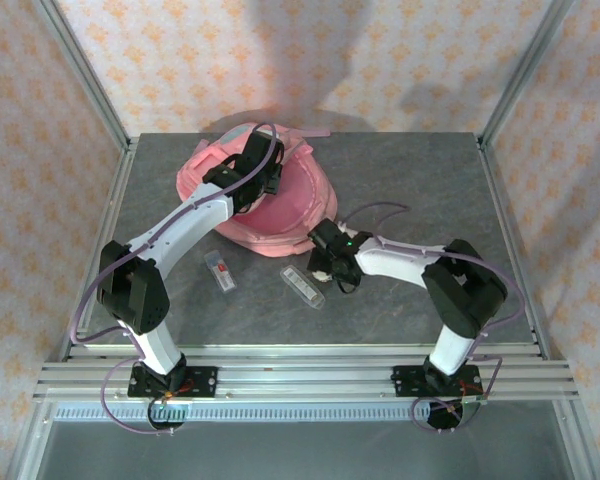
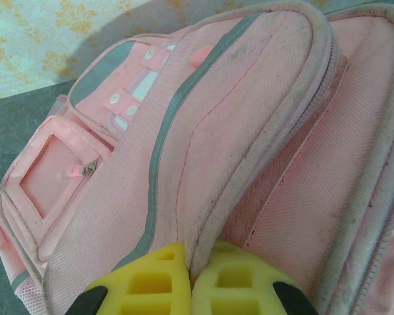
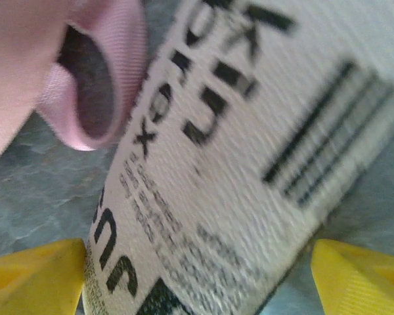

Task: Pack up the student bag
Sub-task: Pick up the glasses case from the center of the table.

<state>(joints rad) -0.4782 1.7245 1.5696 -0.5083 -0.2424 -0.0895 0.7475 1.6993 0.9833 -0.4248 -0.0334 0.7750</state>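
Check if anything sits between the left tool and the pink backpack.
Nothing visible does. The left tool is shut directly on a raised seam of the student bag, yellow fingers pinching the fabric.

Left arm (image 1: 180,225) rises from its base to a black elbow, then stretches forward and rightward, wrist tipped down; left gripper (image 2: 192,283) has its yellow fingers (image 2: 151,279) pressed together, pinching a seam of the bag (image 2: 249,131); right arm (image 1: 415,262) rises to its elbow, then runs leftward, forearm low; right gripper (image 1: 327,270) points downward, its yellow fingers (image 3: 33,275) spread wide apart.
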